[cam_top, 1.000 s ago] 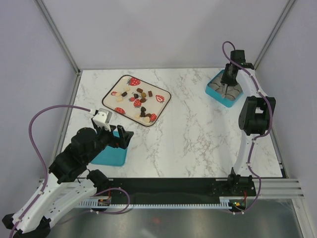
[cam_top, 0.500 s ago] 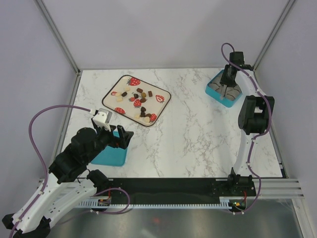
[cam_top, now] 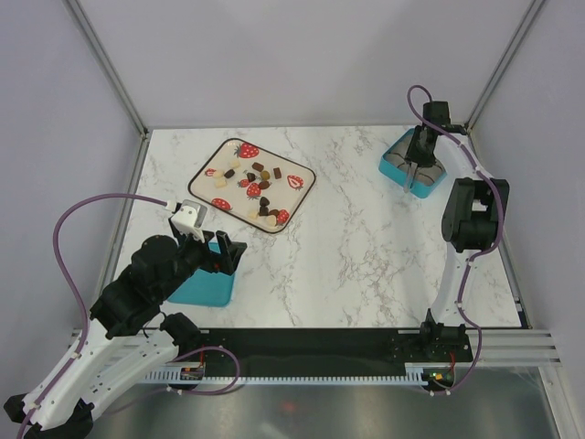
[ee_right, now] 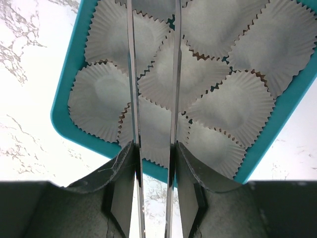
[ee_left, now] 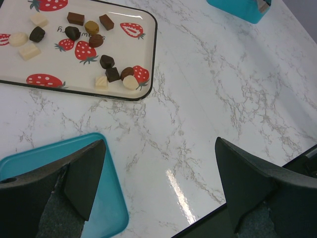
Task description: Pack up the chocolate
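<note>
The chocolate (cam_top: pixel 252 183) lies as many small dark, light brown and cream pieces on a strawberry-print tray (cam_top: pixel 297 197) at the far left; it also shows in the left wrist view (ee_left: pixel 101 59). My left gripper (cam_top: pixel 218 249) is open and empty above a flat teal lid (cam_top: pixel 203 288), well short of the tray; in its own view the left gripper (ee_left: pixel 159 148) spans bare marble beside the lid (ee_left: pixel 44 153). My right gripper (cam_top: pixel 423 157) is shut on metal tweezers (ee_right: pixel 133 74) over a teal box (ee_right: pixel 60 118) of white paper cups (ee_right: pixel 223 25). The tweezer tips are cut off.
The teal box (cam_top: pixel 409 169) stands at the far right near the back edge. The tray's rim (ee_left: pixel 153 54) lies between the lid and the box. Frame posts stand at the table's back corners.
My right gripper with the tweezers has lowered slightly over the teal box. The left arm has not moved.
</note>
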